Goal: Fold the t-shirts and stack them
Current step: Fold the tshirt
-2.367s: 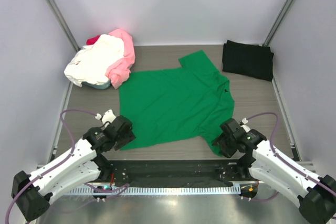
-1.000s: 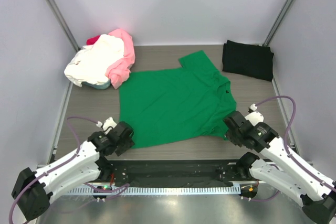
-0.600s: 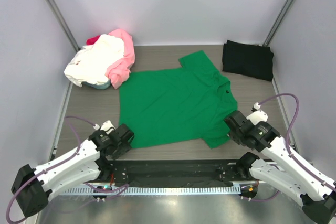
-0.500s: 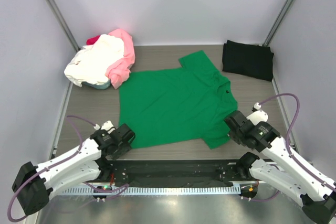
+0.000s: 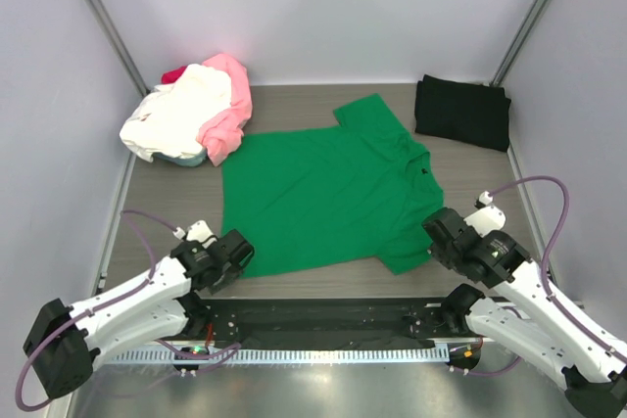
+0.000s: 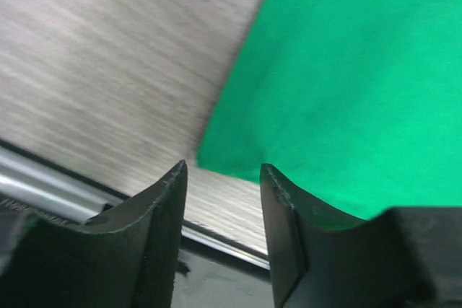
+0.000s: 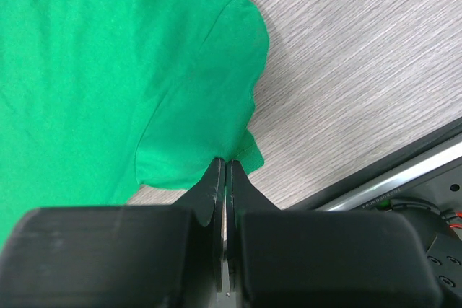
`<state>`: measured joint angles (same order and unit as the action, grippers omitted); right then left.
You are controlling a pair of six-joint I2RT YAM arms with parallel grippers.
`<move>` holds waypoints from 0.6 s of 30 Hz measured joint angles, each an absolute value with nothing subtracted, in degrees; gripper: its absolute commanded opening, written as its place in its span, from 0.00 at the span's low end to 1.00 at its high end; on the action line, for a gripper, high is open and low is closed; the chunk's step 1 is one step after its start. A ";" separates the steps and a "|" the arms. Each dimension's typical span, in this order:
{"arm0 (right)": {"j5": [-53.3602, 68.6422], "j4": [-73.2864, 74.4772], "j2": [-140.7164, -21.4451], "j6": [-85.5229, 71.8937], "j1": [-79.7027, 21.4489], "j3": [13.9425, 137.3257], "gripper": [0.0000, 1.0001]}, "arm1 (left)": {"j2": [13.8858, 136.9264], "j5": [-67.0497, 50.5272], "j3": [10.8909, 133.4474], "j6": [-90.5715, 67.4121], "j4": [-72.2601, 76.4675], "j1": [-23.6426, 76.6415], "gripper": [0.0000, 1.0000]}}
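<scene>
The bright green t-shirt [image 5: 323,193] lies spread flat in the middle of the table. My right gripper [image 5: 434,234] is at its near right sleeve. In the right wrist view that gripper [image 7: 225,161] is shut on the sleeve's hem, and the green cloth [image 7: 108,55] spreads away beyond it. My left gripper [image 5: 238,247] sits at the shirt's near left corner. In the left wrist view it [image 6: 222,169] is open, and the green corner [image 6: 216,153] lies on the table just past the tips, touched by neither finger. A folded black t-shirt [image 5: 460,112] lies at the back right.
At the back left lies a loose pile of a cream-white t-shirt [image 5: 176,119], a pink one [image 5: 230,105] and a red one [image 5: 174,73]. A black rail [image 5: 323,315] runs along the near edge, close to both grippers. Walls stand on the left, right and far sides.
My right gripper has closed on the sleeve's edge and lifted it. My left gripper has shifted slightly along the near left corner and stays open.
</scene>
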<state>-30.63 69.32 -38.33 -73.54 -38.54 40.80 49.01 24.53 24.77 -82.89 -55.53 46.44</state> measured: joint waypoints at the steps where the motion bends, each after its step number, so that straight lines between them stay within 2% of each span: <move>1: -30.68 69.32 -38.22 -73.52 -38.54 40.80 0.01 | 48.16 24.71 24.69 -82.89 -55.13 46.44 0.44; 9: -30.76 69.41 -38.37 -73.32 -38.54 40.82 0.01 | 38.72 26.44 23.51 -83.50 -54.59 46.44 0.51; 18: -30.72 68.75 -40.29 -72.69 -38.54 40.82 0.01 | 45.87 26.44 22.72 -83.48 -54.22 46.44 0.59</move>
<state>-30.72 68.75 -40.29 -72.69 -38.54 40.82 45.87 26.44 22.72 -83.48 -54.22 46.44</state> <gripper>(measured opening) 0.029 0.587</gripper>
